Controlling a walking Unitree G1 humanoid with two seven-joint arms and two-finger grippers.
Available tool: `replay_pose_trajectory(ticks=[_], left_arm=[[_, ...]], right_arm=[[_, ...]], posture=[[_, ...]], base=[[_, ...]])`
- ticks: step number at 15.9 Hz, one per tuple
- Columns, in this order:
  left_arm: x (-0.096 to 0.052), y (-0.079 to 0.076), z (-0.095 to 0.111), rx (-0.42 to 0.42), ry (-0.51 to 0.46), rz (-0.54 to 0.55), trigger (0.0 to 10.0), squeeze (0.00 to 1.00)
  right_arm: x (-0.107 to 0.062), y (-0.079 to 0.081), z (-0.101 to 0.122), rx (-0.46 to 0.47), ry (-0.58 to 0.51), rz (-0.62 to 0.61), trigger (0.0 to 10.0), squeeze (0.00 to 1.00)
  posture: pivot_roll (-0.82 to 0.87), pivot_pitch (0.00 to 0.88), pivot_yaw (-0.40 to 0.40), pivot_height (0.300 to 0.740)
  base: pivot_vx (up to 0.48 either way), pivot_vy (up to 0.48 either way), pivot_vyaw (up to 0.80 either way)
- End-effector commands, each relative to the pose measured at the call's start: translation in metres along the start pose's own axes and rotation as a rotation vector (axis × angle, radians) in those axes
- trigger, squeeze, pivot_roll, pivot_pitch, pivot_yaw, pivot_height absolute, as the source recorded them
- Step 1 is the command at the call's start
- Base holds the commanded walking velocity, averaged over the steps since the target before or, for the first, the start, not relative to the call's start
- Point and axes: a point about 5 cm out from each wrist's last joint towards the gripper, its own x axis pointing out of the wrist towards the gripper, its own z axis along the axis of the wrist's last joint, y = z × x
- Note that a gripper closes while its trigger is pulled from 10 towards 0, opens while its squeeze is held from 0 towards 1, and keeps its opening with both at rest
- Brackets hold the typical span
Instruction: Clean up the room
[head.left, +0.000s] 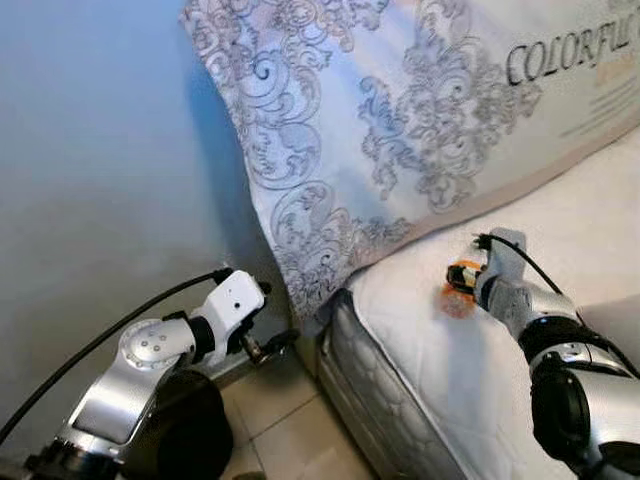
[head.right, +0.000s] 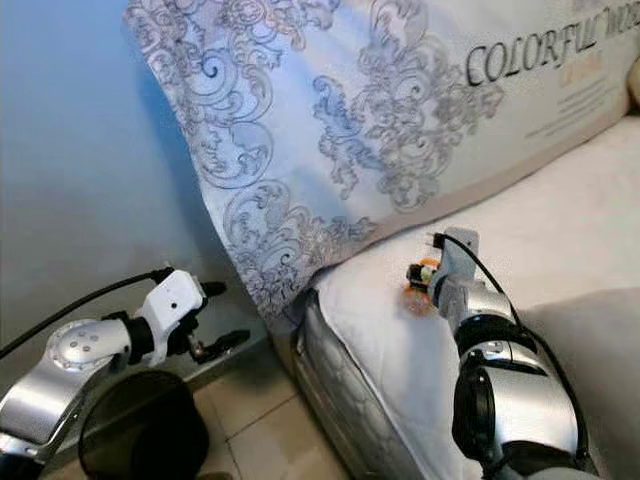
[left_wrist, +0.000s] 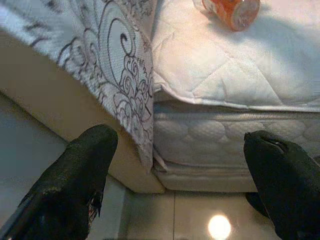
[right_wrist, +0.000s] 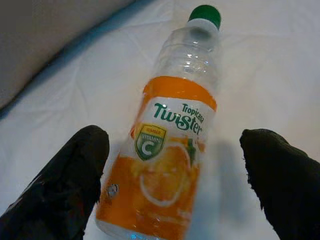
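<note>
The orange juice bottle (right_wrist: 167, 150) lies on its side on the white mattress (head.left: 440, 370), near the mattress's corner and just below the patterned pillow (head.left: 400, 130) that leans over the bed's head; its green cap (right_wrist: 205, 12) points away from the right end effector (right_wrist: 172, 185), and its label reads "Tropicana Twister"; the right end effector hovers over the mattress right at the bottle, its two black fingers (right_wrist: 60, 180) spread apart on either side of the bottle's base and not closed on it; the left end effector (left_wrist: 185, 180) hangs low beside the mattress's corner, above the tiled floor (head.left: 290, 430), with its fingers apart and holding nothing; a blue-grey wall (head.left: 100, 150) stands beyond the mattress's corner.
</note>
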Motion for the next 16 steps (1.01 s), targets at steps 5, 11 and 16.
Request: replay_pose_trajectory(ticks=[5,11,16], left_arm=[[-0.009,-0.003,-0.001,0.005,0.026,-0.009,10.0,0.84],[-0.005,-0.003,0.002,-0.003,0.019,-0.016,10.0,0.84],[-0.005,-0.002,0.004,0.004,0.023,-0.013,10.0,0.84]], right_arm=[[0.003,0.006,-0.021,-0.062,0.066,-0.038,10.0,0.0],[0.003,-0.003,-0.037,-0.024,0.109,-0.082,0.8,0.0],[0.004,-0.004,-0.039,0.006,0.101,-0.069,0.0,0.0]], posture=[[0.14,0.0,0.022,0.74],[0.14,0.0,0.013,0.74],[0.15,0.0,0.018,0.74]], base=[[0.0,0.0,0.0],[0.0,0.0,0.0],[0.0,0.0,0.0]])
